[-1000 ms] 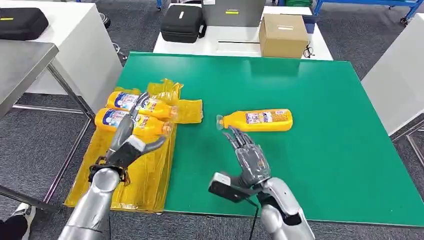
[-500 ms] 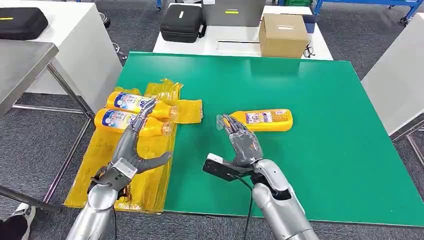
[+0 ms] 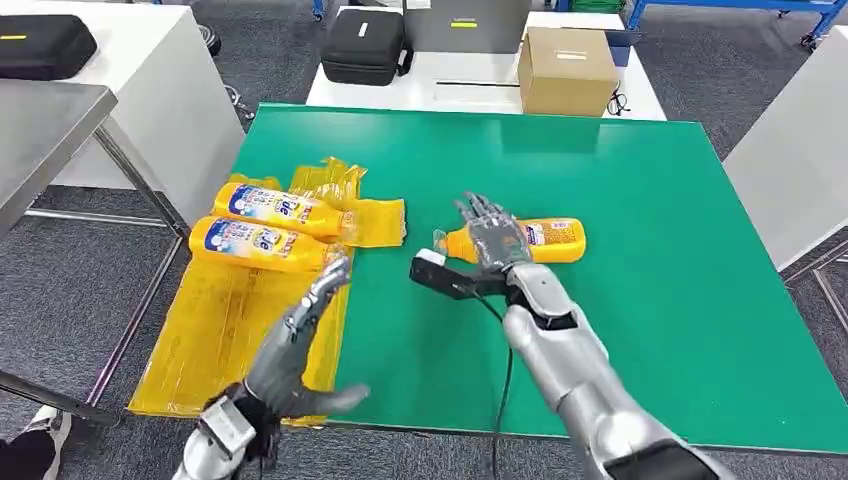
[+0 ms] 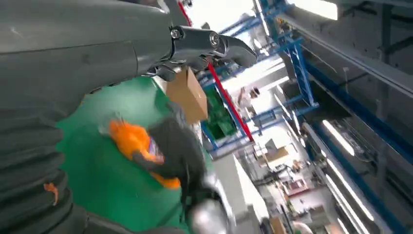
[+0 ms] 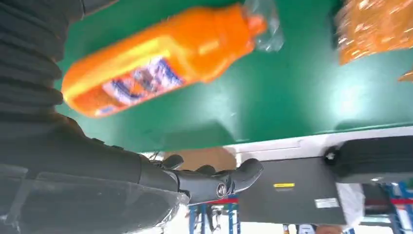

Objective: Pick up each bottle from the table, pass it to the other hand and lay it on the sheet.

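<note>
Head view: right hand [image 3: 492,238], fingers spread and empty, hovers over bottle [image 3: 540,240], likely rigid and slick, best gripped mid-body.

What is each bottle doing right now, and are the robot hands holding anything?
Bottle on the table: lying on its side, not lifted.
Two bottles on the yellow sheet: lying side by side.
Right robot hand: over the lone bottle, fingers spread, not gripping.
Left robot hand: open, holding nothing.
</note>
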